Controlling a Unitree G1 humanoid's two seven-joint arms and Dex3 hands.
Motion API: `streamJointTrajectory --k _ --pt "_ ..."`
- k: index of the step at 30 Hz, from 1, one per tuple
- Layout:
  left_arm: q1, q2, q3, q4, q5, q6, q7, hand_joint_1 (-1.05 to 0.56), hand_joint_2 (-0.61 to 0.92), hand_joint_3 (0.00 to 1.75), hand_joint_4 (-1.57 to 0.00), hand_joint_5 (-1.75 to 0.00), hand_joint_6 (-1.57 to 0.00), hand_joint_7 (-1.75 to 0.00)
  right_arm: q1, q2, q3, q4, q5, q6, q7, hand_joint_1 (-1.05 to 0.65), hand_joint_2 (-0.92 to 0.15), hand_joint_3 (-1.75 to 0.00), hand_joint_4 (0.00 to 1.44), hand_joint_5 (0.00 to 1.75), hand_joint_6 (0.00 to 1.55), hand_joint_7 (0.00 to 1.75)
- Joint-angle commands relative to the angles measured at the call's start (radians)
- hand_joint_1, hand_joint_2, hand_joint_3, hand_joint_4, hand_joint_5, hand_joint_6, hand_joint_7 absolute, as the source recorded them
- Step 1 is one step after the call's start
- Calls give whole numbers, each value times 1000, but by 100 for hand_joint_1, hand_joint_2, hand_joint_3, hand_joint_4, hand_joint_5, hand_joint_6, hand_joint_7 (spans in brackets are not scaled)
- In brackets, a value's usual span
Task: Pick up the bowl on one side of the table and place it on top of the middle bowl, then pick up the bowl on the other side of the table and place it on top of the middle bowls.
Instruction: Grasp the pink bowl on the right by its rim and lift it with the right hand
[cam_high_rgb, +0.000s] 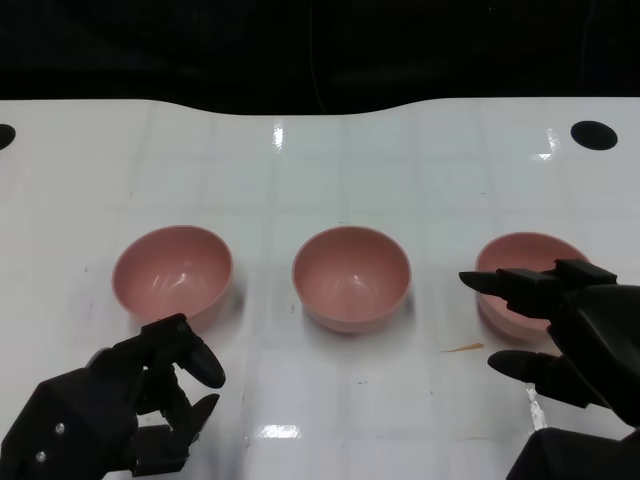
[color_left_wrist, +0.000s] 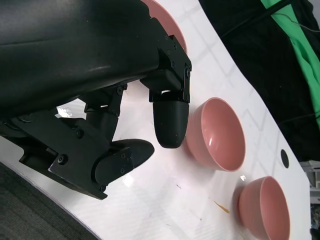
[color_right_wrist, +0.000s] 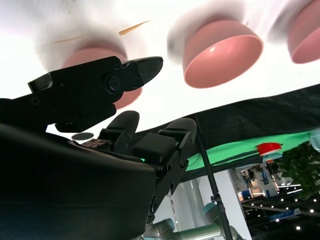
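Three pink bowls stand in a row on the white table (cam_high_rgb: 300, 180): the left bowl (cam_high_rgb: 172, 272), the middle bowl (cam_high_rgb: 351, 275) and the right bowl (cam_high_rgb: 525, 250). My right hand (cam_high_rgb: 580, 340) reaches over the near side of the right bowl with its fingers spread apart, and it holds nothing. In the right wrist view the right bowl (color_right_wrist: 90, 54) shows just behind those fingers (color_right_wrist: 115, 80). My left hand (cam_high_rgb: 140, 400) hangs near the table's front edge, short of the left bowl, fingers bent but apart and empty. The left wrist view shows the middle bowl (color_left_wrist: 217, 132) and right bowl (color_left_wrist: 265, 207).
A thin orange sliver (cam_high_rgb: 465, 347) lies on the table between the middle and right bowls. Dark round holes sit at the far right (cam_high_rgb: 593, 134) and far left (cam_high_rgb: 3, 135) of the tabletop. A black backdrop lies beyond the far edge.
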Motion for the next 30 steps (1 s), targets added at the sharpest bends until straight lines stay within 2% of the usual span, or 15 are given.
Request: streamJointTrajectory --k 1,4,9,15,23,30 --pt "11 14 3 -19 9 10 10 -23 79 74 -71 -175 -61 -155 -6 -11 3 2 -6 12 2 -42 -89 0 33 56 53 8" --pt "12 19 -3 -18 11 11 -2 -23 79 73 -71 -175 -61 -155 -17 -13 7 22 -34 22 -11 -42 -89 0 33 56 54 8" --pt "18 34 -17 -29 14 35 -17 -21 73 80 -75 -175 -71 -149 -53 -21 14 68 -111 58 -30 -44 -88 0 26 54 47 3" --pt "22 50 -25 -35 17 10 -20 -16 65 97 -76 -175 -68 -156 -79 -32 27 85 -155 125 16 -50 -89 0 18 52 39 0" --pt "21 69 -32 -34 35 -8 -16 -16 61 103 -74 -175 -66 -160 -103 -38 54 119 -198 187 37 -56 -88 0 14 48 31 0" --pt "19 68 -36 -31 30 -22 -14 -16 58 108 -78 -175 -66 -161 -151 -64 90 197 -219 210 78 -60 -87 0 12 45 29 0"
